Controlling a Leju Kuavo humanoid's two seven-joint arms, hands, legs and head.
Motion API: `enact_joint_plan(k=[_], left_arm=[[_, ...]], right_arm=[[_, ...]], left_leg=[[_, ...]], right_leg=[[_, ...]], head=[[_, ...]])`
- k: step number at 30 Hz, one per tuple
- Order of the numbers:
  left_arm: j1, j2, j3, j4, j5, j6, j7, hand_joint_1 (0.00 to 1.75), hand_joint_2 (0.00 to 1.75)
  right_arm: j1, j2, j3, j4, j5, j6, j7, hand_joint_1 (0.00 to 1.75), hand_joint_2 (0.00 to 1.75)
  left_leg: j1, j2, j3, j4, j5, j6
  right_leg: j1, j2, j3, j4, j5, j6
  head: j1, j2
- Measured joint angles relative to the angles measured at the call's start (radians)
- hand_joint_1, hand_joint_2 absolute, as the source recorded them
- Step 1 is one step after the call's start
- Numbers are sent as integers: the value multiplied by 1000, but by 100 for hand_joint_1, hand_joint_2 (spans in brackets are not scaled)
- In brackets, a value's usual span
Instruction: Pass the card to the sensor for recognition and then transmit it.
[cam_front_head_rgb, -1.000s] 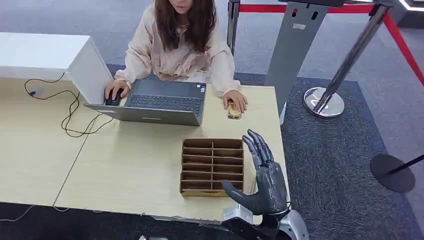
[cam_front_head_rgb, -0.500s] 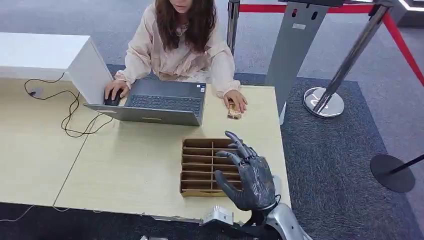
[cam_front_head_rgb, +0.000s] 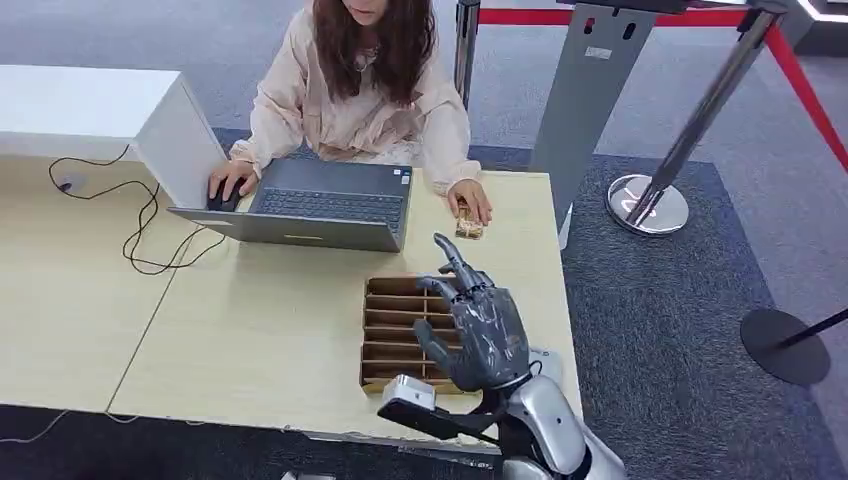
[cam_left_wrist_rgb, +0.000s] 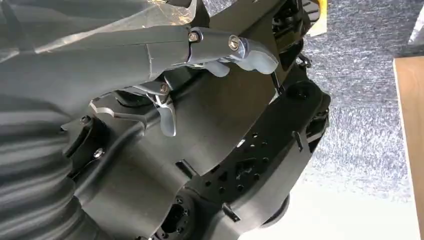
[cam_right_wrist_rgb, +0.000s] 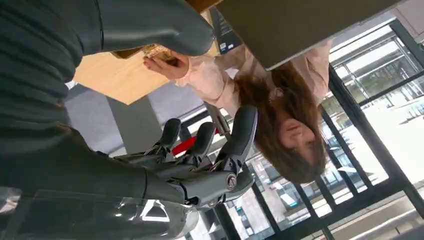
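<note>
Right hand (cam_front_head_rgb: 478, 335), fingers spread and holding nothing, hovers over the tray (cam_front_head_rgb: 392, 330), which I read as reaching; card (cam_front_head_rgb: 467, 222) lies beyond the tray under the person's hand (cam_front_head_rgb: 470, 199); left hand's (cam_left_wrist_rgb: 210, 55) state I cannot tell.

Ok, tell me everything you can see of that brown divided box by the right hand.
The divided box looks like brown cardboard: a shallow open-topped tray split by a centre wall and cross slats into two columns of narrow slots, all seemingly empty. It lies flat on the wooden table, near its front right, in front of the laptop. The right hand hovers over its right column, fingers apart, hiding that part.
</note>
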Motion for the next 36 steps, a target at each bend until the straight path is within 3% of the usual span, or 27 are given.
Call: enact_joint_plan(k=[11, 20, 36], left_arm=[[0, 0, -1, 0, -3, -9, -8, 0, 175], [1, 0, -1, 0, -2, -8, -14, 0, 175], [5, 2, -1, 0, 3, -5, -24, 0, 175]], right_arm=[[-55, 25, 13, 74, 29, 26, 35, 79, 175], [-68, 26, 13, 114, 60, 53, 61, 56, 175], [-35, 7, -9, 165, 105, 73, 91, 59, 175]], left_leg=[[0, 0, 0, 0, 0, 0], [0, 0, 1, 0, 0, 0], [0, 0, 1, 0, 0, 0]], right_leg=[[0, 0, 0, 0, 0, 0], [0, 0, 0, 0, 0, 0], [0, 0, 0, 0, 0, 0]], head=[[0, 0], [0, 0], [0, 0]])
